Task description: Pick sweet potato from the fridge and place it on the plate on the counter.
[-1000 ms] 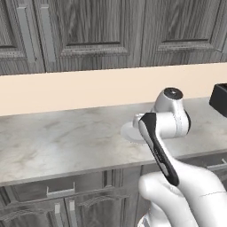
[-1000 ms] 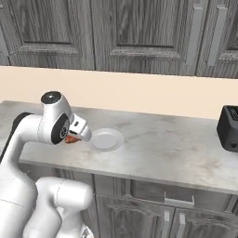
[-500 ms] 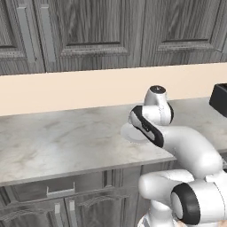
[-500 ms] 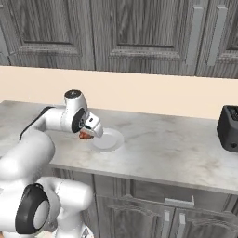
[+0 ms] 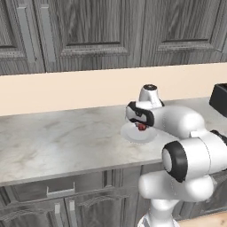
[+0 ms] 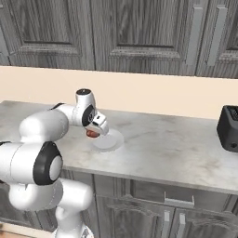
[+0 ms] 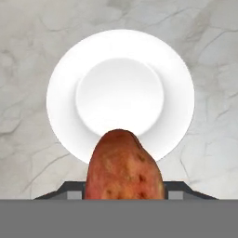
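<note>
My gripper (image 5: pixel 141 126) hangs just above the white plate (image 5: pixel 133 135) on the marbled counter (image 5: pixel 53 142), shut on the reddish-orange sweet potato (image 5: pixel 141 127). From the other side, the sweet potato (image 6: pixel 92 134) shows under the hand at the left rim of the plate (image 6: pixel 110 142). In the hand view the sweet potato (image 7: pixel 124 168) rises between the jaws, its tip over the near rim of the plate (image 7: pixel 121 95), which lies bare below. The fridge is out of view.
A black appliance (image 6: pixel 229 128) stands at the counter's (image 6: pixel 172 148) far right end. Dark grey wall cabinets (image 5: pixel 102 31) hang above a beige backsplash. Base cabinets with silver handles (image 5: pixel 60 191) run below the counter edge.
The arm has swung the held sweet potato across the counter and stretched forward, so the hand now hovers over the plate. The gripper has stayed shut.
</note>
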Motion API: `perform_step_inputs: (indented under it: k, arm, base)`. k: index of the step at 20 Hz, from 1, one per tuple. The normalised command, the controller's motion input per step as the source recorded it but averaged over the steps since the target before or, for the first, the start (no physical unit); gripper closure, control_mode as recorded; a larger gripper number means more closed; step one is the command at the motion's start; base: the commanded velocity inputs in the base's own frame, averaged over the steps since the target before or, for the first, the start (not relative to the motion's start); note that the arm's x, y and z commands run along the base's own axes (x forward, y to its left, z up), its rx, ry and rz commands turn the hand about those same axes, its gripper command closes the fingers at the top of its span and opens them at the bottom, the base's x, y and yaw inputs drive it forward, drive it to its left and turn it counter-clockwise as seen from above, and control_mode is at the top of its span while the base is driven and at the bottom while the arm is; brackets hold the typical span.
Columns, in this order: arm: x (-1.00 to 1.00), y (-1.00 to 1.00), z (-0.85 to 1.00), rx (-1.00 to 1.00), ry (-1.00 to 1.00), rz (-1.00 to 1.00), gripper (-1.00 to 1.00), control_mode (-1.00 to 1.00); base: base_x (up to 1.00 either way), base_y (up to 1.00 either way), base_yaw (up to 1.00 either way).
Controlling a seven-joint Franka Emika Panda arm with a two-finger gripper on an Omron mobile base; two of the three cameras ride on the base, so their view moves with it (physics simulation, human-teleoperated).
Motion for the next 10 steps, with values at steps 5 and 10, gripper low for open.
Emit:
perform_step_inputs:
  k: [5,10]
  arm:
    - [0.13,-0.33,-0.68,0.00,-0.02,0.00,1.00,-1.00]
    - [0.16,-0.14,-0.60,0.00,-0.03,0.01,1.00,-1.00]
  base:
    - [0.00,0.00,0.00]
    - [0.00,0.00,0.00]
